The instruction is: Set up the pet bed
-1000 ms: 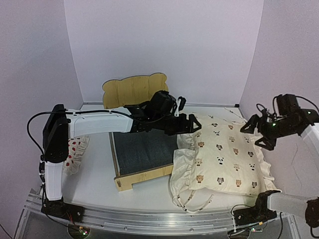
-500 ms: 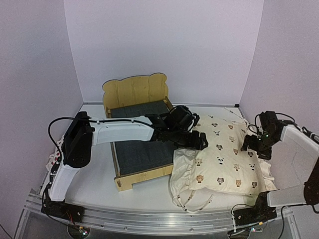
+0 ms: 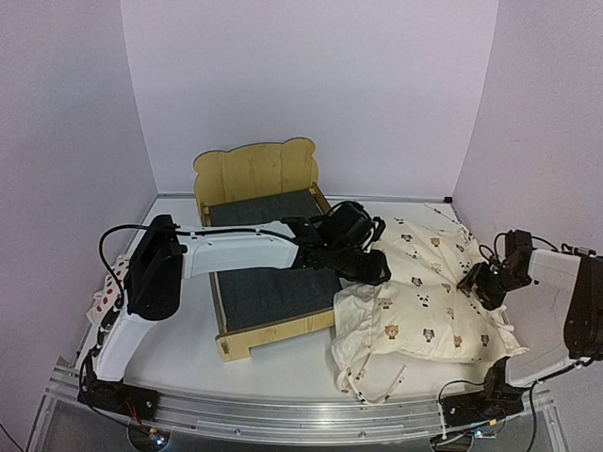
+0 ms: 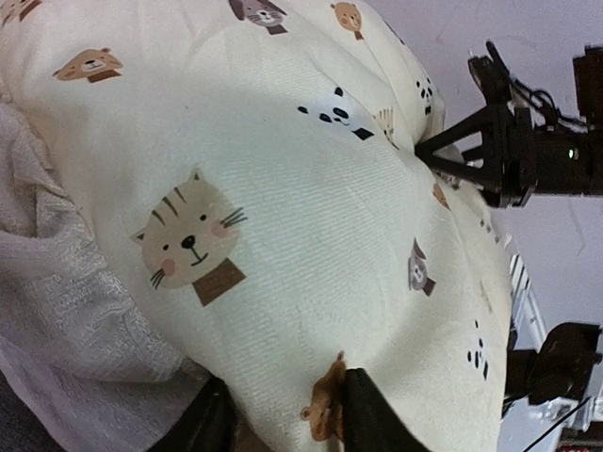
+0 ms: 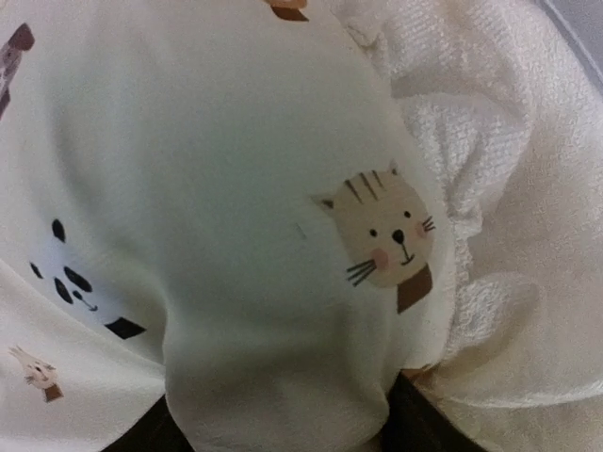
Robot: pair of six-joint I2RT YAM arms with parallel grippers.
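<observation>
Pet bed set-up, early stage. Left of the pet bed point(image 3: 273, 334) lies the spotted pillow point(image 3: 102, 306), unplaced. The bed's grey base is bare. Just right of the bed, the left gripper point(image 3: 377, 273) and, farther right, the right gripper point(image 3: 471, 282) each pinch the cushion point(image 3: 424, 311), which is not yet on the bed.

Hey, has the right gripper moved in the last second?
Yes. The right gripper came down onto the cushion, farther from the back wall.
</observation>
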